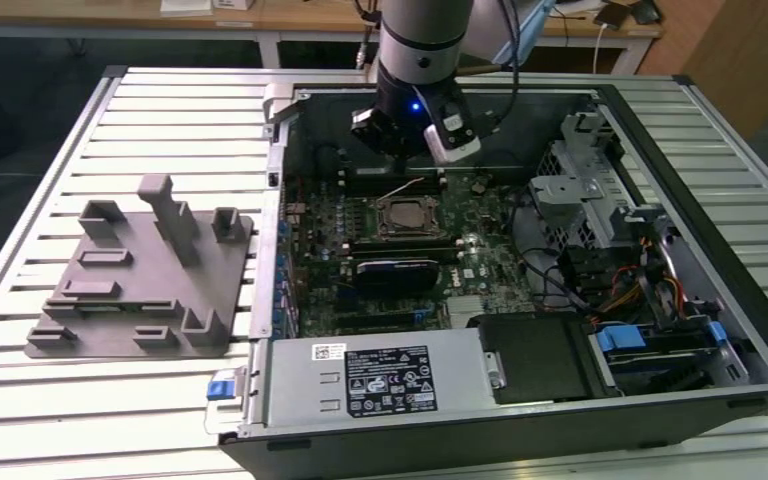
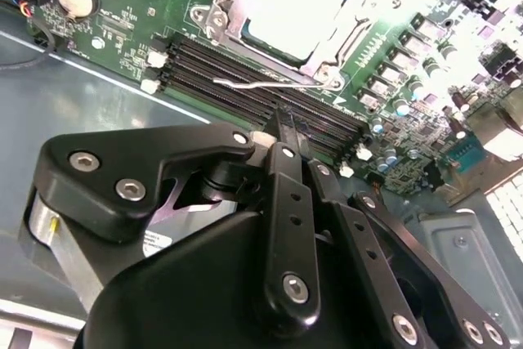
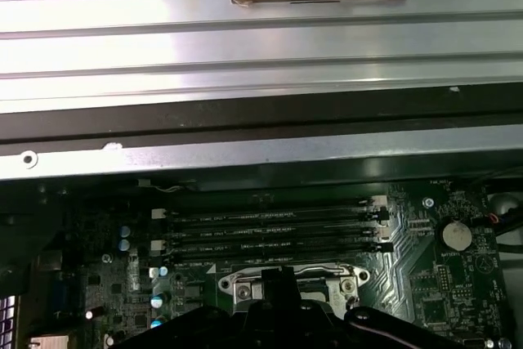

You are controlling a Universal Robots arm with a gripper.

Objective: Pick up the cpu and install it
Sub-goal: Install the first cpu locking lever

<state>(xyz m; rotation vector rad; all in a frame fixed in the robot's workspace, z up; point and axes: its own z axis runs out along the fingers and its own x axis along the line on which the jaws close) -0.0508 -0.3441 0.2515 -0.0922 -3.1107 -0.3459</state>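
- The small flat square silver-topped cpu (image 2: 296, 7) already sat in the metal-framed socket (image 1: 404, 217) on the green motherboard (image 1: 484, 262).
- The black linkage gripper (image 2: 282, 132) hovered just beside it; honestly couldn't tell its grip state.
- Looked like install was basically done; latching the socket's thin wire lever (image 2: 261, 83) seemed left.

Slatted metal table (image 1: 157, 400), grey tray (image 1: 144, 285), open computer case (image 1: 518, 420) on it
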